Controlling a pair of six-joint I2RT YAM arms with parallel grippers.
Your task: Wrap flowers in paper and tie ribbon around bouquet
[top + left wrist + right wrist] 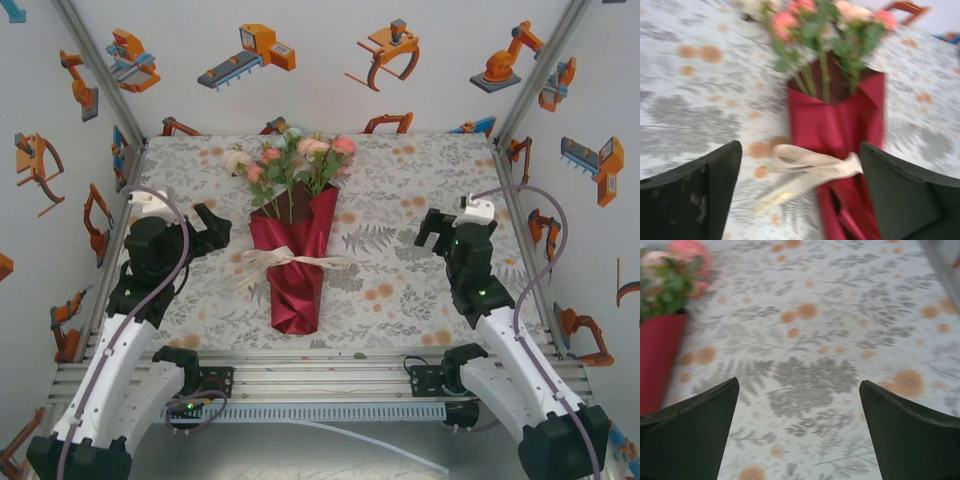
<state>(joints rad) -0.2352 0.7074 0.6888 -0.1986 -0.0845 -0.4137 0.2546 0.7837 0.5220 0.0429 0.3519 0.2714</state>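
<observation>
- The left gripper stands wide open and holds nothing. In the left wrist view its dark fingers frame the ribbon without touching it.
- The right gripper is just as wide and just as empty. Its fingers hang over the bare floral tablecloth.
- The bouquet lies flat at the middle of the table, between the two arms. Its long axis runs from the near edge to the far wall. The flowers point away from the bases and the folded tip of the paper points toward them.
- It lies to the right of the left gripper and to the left of the right one. The left gripper is the nearer, close to the ribbon's loose end. The right gripper is well apart from the paper.
- The ribbon crosses the cone at its waist in a bow, so wrapping and tying look finished. Should the bow need touching up, the left arm seems better placed.
- The overhead view gives the bouquet's whole length and both arms at once.
- The left wrist view, though blurred, shows green stems going into the cone's mouth and the bow's loops up close.
- The right wrist view catches the paper's edge and some blooms at its left border.
</observation>
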